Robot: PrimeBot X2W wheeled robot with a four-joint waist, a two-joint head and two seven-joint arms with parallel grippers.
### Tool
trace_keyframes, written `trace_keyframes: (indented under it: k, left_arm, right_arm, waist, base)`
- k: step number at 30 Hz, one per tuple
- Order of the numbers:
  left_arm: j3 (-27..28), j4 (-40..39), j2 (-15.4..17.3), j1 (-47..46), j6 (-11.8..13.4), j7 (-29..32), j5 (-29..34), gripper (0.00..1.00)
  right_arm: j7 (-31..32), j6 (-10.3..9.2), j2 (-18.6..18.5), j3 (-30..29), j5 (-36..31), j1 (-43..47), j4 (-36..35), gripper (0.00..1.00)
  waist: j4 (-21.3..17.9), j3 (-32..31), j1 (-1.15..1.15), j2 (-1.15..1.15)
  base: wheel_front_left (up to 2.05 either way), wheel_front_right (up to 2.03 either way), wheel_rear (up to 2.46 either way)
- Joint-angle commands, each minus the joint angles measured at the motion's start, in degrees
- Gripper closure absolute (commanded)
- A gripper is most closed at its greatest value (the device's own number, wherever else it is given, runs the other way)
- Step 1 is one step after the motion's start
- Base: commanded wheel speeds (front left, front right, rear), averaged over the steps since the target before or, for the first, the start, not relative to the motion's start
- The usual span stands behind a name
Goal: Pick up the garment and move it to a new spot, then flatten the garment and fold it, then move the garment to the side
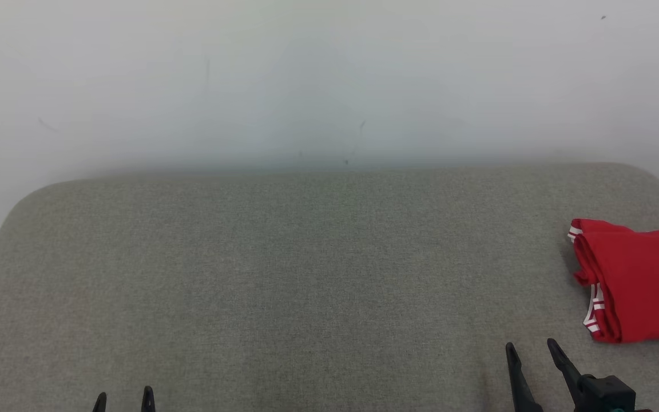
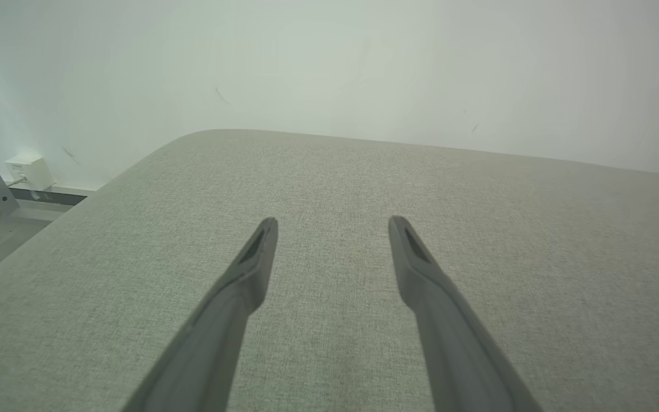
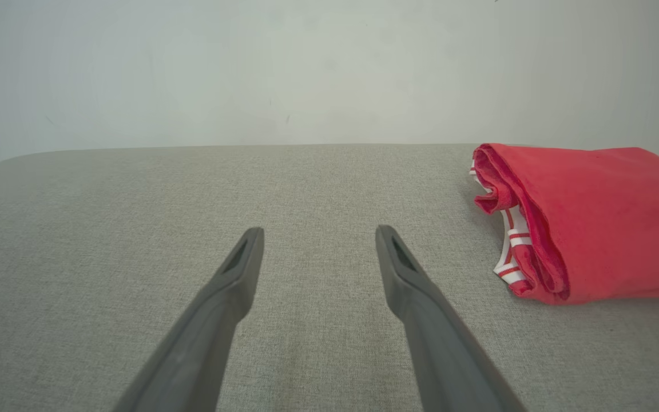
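A red garment (image 1: 641, 280) with red-and-white striped trim lies folded in a compact stack at the far right of the grey fabric surface (image 1: 306, 274), partly cut off by the head view's edge. In the right wrist view the garment (image 3: 598, 217) sits to the right of the fingers, apart from them. My right gripper (image 1: 532, 349) stands open near the front edge, just left of and below the garment, holding nothing; the same gripper (image 3: 318, 232) hovers over bare fabric. My left gripper (image 1: 123, 396) is open at the lower left, and again (image 2: 332, 220) over bare fabric.
A pale wall (image 1: 329, 80) rises behind the surface's rounded far edge. At the left a strip of floor, a dark baseboard and a small white box (image 2: 29, 170) show beyond the surface's corner.
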Motion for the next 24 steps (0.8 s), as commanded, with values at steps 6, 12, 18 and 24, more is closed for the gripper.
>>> trace_keyframes:
  k: [6,12,18,24]
  left_arm:
    - [-0.1,1.1,-0.1,-1.3,-0.3,-0.1,1.2,0.0]
    - [-0.5,1.4,-0.1,-1.8,-0.5,-0.1,1.2,0.0]
    - [-0.5,1.4,-0.1,-2.2,-0.4,-0.1,1.1,0.0]
    - [-0.3,1.4,-0.1,-2.4,-0.4,-0.1,0.8,0.0]
  right_arm:
    - [-0.8,-0.03,0.7,-1.3,-0.1,0.4,1.5,0.0]
    - [-1.2,-0.03,1.2,-2.3,0.1,0.2,2.6,0.0]
    - [-1.3,-0.03,1.4,-2.3,-0.1,-0.1,3.2,0.0]
    - [-1.4,-0.03,1.6,-2.1,-0.2,-0.8,3.6,0.0]
  waist:
    - [1.4,-0.9,0.0,0.0]
    - [1.5,-1.2,0.0,0.0]
    - [0.8,-1.1,0.0,0.0]
    - [0.3,-0.8,0.0,0.0]
  base:
    - [0.0,0.0,0.0]
    - [0.0,0.0,0.0]
    - [0.0,0.0,0.0]
    - [0.0,0.0,0.0]
